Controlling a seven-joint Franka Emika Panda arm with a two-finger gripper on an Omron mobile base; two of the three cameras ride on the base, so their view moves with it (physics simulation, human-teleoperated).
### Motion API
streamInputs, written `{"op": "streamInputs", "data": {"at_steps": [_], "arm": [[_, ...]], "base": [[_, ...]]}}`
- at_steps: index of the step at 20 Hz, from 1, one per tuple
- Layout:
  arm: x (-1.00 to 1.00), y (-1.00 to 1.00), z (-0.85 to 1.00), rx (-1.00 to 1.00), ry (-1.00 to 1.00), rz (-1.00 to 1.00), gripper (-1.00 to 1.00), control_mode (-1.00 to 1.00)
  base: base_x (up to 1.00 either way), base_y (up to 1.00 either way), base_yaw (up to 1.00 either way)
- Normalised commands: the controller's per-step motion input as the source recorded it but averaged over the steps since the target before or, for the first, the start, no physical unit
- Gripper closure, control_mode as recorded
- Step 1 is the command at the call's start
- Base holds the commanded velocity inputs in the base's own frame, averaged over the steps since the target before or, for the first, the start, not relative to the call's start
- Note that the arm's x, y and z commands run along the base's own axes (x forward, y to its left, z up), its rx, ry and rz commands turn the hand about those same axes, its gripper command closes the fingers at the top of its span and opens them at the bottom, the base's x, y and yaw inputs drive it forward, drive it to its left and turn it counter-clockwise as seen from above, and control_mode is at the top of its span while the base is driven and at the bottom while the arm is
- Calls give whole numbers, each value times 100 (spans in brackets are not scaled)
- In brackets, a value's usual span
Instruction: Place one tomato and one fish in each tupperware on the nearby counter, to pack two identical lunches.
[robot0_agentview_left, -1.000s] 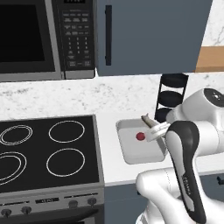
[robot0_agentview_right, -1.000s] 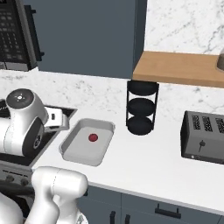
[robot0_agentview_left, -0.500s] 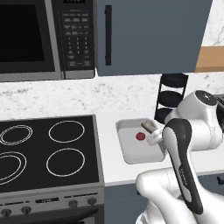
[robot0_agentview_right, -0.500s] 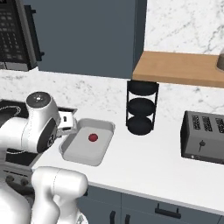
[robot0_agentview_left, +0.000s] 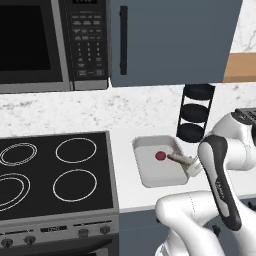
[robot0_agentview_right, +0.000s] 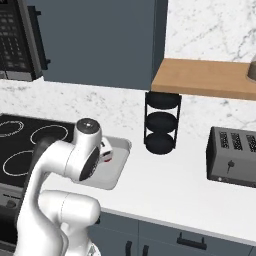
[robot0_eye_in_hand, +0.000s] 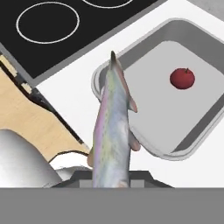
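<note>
The gripper (robot0_eye_in_hand: 111, 183) is clamped on a fish (robot0_eye_in_hand: 113, 131), which in the hand view runs up from 6 o'clock, its far end over the near corner of the tub (robot0_eye_in_hand: 205, 127). A tomato (robot0_eye_in_hand: 182, 78) lies alone on the tub's floor, toward 1 o'clock in that view, apart from the fish and the walls. From the left base view the tub (robot0_agentview_left: 150, 175) sits on the white tabletop (robot0_agentview_left: 125, 185) just right of the black stove (robot0_agentview_left: 55, 175), with the tomato (robot0_agentview_left: 160, 156) near its middle and the fish (robot0_agentview_left: 179, 159) reaching in from 3 o'clock, close beside the tomato — whether they touch I cannot tell. A black tiered rack (robot0_agentview_left: 196, 112) stands at 1 o'clock from the tub, against the marble wall. In the right base view the arm covers most of the tub (robot0_agentview_right: 120, 155); the rack (robot0_agentview_right: 162, 122) is just beyond it, a dark toaster (robot0_agentview_right: 234, 156) well off at 3 o'clock — under a wooden shelf (robot0_agentview_right: 205, 77).
</note>
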Motion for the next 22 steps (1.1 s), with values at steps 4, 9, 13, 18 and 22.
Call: {"op": "streamInputs", "data": {"at_steps": [4, 9, 13, 18, 22], "arm": [[75, 26, -48, -6, 0, 2, 100, -100], [87, 18, -41, -1, 0, 0, 100, -100], [67, 2, -31, 0, 1, 0, 100, -100], [54, 0, -35, 0, 3, 0, 100, -100], [47, 2, -59, -2, 1, 1, 100, -100]], "base": [[0, 0, 0], [0, 0, 0], [0, 0, 0], [0, 0, 0], [0, 0, 0]]}}
